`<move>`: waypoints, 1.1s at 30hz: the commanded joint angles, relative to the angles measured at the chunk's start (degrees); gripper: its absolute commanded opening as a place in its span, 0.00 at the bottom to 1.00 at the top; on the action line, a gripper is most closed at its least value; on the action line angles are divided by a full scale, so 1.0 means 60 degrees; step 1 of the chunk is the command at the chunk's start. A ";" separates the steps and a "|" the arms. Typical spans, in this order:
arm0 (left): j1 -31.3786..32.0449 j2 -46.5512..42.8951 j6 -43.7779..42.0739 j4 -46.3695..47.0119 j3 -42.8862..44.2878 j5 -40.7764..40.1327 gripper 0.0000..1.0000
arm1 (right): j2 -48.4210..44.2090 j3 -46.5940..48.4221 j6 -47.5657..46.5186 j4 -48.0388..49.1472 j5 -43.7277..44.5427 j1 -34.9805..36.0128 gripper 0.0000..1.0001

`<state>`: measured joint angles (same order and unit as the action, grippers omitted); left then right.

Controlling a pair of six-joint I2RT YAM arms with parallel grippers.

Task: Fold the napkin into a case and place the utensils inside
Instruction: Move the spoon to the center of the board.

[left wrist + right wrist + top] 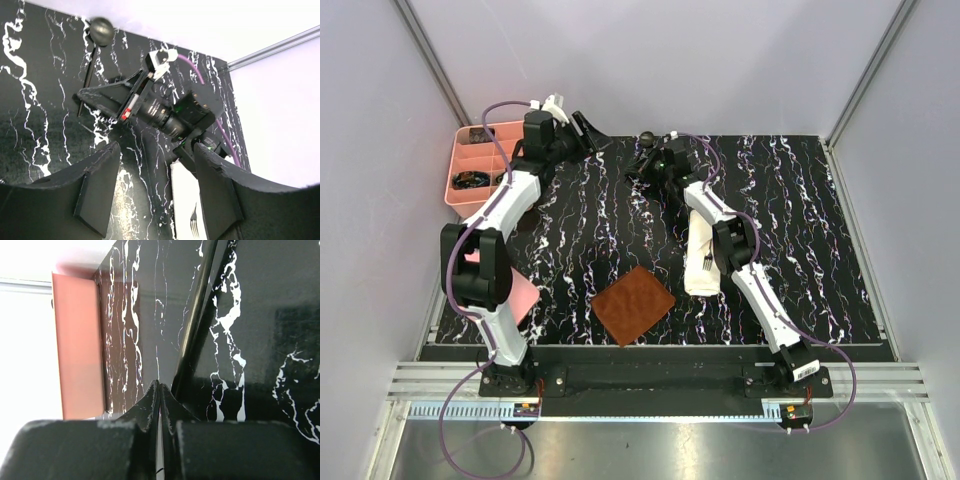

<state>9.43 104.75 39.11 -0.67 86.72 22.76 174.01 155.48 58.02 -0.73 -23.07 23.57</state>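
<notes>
A: The case (700, 285), cream cloth folded narrow, lies on the black marbled counter (800, 220), partly under the right arm, with a grey fork (707, 263) showing its tines on top.
B: And the spoon (646, 138)?
A: At the counter's far edge, its dark handle just beside the shut, empty right fingers (145, 405).
B: The left fingers (97, 190)?
A: Spread wide apart, just beside the pink tray (455, 178); a brown mat (633, 304) sits up front
</notes>
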 commanded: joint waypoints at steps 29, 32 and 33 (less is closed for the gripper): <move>-0.0034 -0.0568 0.0322 0.0668 0.0166 0.0805 0.63 | -0.5958 -0.8115 -0.2783 -0.0139 -0.0170 -0.0179 0.09; -0.0034 -0.0598 0.0336 0.0697 0.0166 0.0747 0.62 | -0.5932 -0.7723 -0.3691 -0.0814 0.0648 -0.0193 0.23; -0.0034 -0.0598 0.0351 0.0741 0.0123 0.0747 0.62 | -0.5757 -0.7459 -0.4027 -0.1193 0.0753 -0.0193 0.27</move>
<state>9.43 104.27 40.62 -0.14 86.67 26.00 142.58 107.26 44.10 -1.43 -22.94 22.37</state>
